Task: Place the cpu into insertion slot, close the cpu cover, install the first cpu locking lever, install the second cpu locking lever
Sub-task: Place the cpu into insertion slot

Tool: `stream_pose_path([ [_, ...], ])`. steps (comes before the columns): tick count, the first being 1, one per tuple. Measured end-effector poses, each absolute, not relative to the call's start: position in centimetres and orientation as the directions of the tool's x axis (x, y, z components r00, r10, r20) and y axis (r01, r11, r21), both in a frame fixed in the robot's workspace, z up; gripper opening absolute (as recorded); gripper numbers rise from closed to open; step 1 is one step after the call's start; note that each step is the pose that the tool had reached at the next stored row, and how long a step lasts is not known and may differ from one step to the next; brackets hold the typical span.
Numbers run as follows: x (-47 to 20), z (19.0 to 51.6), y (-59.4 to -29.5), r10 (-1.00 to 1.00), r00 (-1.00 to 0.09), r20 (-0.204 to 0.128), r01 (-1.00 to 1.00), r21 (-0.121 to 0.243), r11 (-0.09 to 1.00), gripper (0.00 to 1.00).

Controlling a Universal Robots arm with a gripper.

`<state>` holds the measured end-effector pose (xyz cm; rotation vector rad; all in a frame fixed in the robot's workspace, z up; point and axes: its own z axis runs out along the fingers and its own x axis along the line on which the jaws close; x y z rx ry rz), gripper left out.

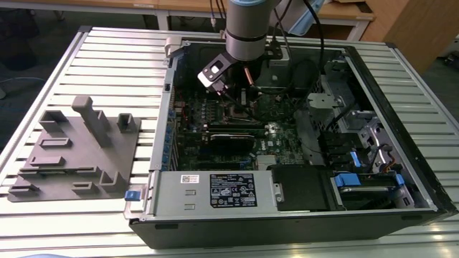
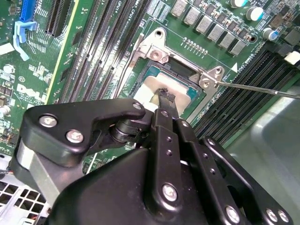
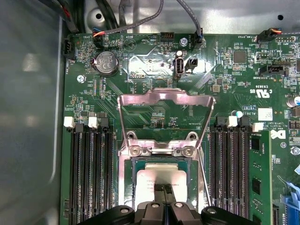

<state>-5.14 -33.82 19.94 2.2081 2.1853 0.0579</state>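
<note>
1. Your gripper (image 3: 165, 189) is down inside the computer case (image 1: 287, 234), in the upper centre of the exterior view, with its tips over the motherboard (image 3: 234, 84).
2. Gripper state: pinched narrow, tips almost together. Nothing shows between them in the first wrist view.
3. The cpu (image 3: 161, 174) lies flat, silver top up, inside the insertion slot (image 3: 124, 180) and square with its rim. My read is that it's seated, so the placement step looks done.
4. Key relation: the tips are directly over the cpu's top face, near the edge closest to the gripper body. I can't tell whether they're touching it or a hair above.
5. The cpu cover (image 3: 164, 96) stands raised open, hinged at the slot edge opposite the gripper. From the tips it lies straight ahead, past the cpu. It's not yet closed.
6. One thin locking lever (image 3: 202, 176) runs alongside the slot, between it and a bank of memory slots (image 3: 229, 173), with its long axis roughly parallel to them. It looks unlatched.
7. The desk (image 1: 107, 54) carries the case and a grey fixture (image 1: 75, 150) at the exterior view's left, well apart from the work.
</note>
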Motion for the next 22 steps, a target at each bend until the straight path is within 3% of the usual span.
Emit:
stream_pose_path([
  [9,-5.2,22.0,-33.8,1.000,0.010,0.001,0.999,0.050,-0.010,0.11],
  [22,-5.0,22.2,-33.8,1.000,0.010,0.001,0.999,0.050,-0.010,0.11],
])
